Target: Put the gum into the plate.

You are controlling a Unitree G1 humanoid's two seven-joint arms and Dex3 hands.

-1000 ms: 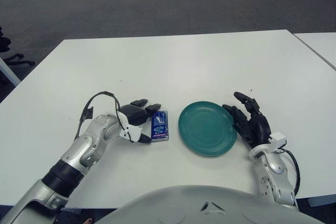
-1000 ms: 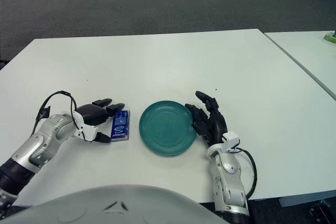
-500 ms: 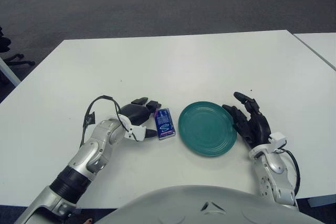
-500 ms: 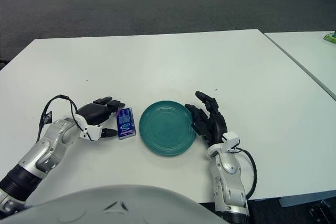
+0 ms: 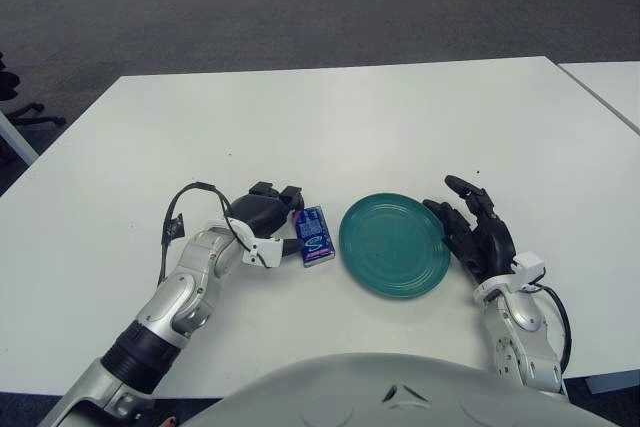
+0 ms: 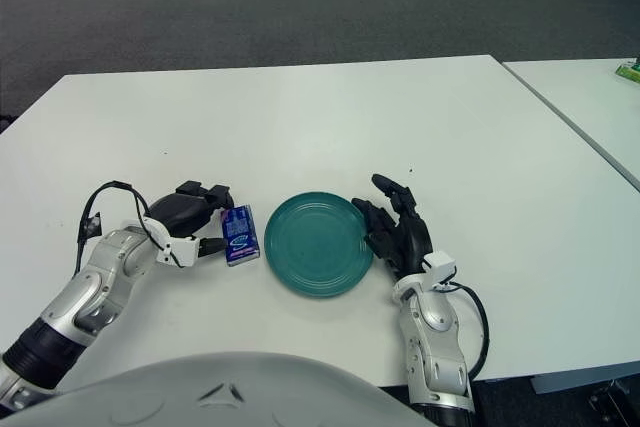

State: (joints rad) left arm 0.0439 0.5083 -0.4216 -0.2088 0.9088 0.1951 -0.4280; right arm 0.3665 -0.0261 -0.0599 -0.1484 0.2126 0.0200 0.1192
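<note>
A blue pack of gum (image 5: pixel 314 235) lies on the white table (image 5: pixel 330 127), just left of a round teal plate (image 5: pixel 394 244). My left hand (image 5: pixel 266 217) is pressed against the gum's left side, its dark fingers curled around that edge but not yet gripping the pack. The gum still touches the table. On the plate's right side my right hand (image 5: pixel 474 231) shows with fingers spread, holding nothing.
A second white table (image 6: pixel 585 107) stands close on the right, with a small green item (image 6: pixel 629 71) at its far edge. Grey carpet lies beyond the table's far edge.
My left hand has moved forward and right, closing its fingers against the gum and shifting the pack a little toward the plate. The right hand has stayed still.
</note>
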